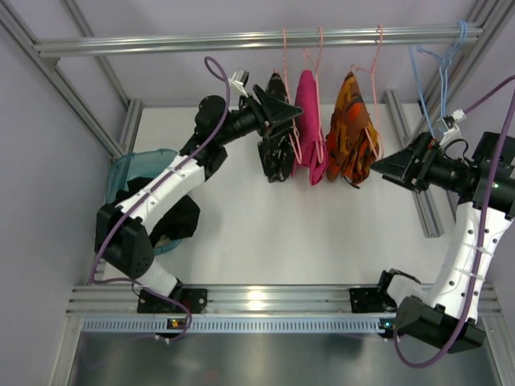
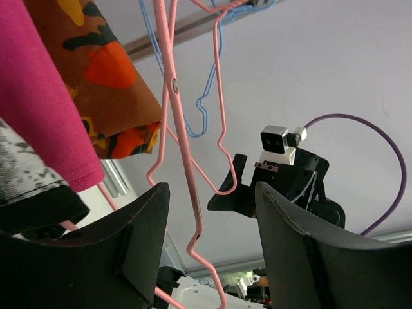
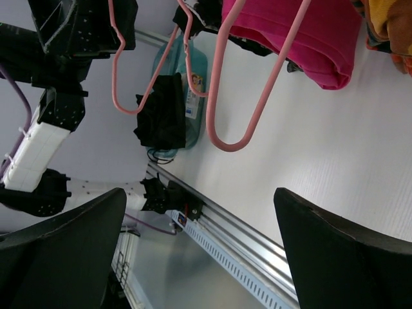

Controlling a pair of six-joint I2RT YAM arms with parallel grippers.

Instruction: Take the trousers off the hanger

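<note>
The trousers (image 1: 278,157), black with white speckles, hang on the leftmost pale-pink hanger (image 1: 285,48) on the rail. My left gripper (image 1: 279,108) is open at the top of the trousers, right by the hanger. In the left wrist view a pink hanger wire (image 2: 191,219) runs between the open fingers of that gripper (image 2: 212,193), touching neither, and a corner of the trousers (image 2: 26,174) shows at the left. My right gripper (image 1: 392,165) is open and empty, right of the hanging clothes. In its own view it (image 3: 199,196) is high above the table.
A magenta garment (image 1: 310,133) and an orange patterned garment (image 1: 352,133) hang on pink hangers next to the trousers. Light-blue hangers (image 1: 438,64) hang at the rail's right end. A teal basket (image 1: 129,173) with plain black clothes (image 1: 181,217) stands at the left.
</note>
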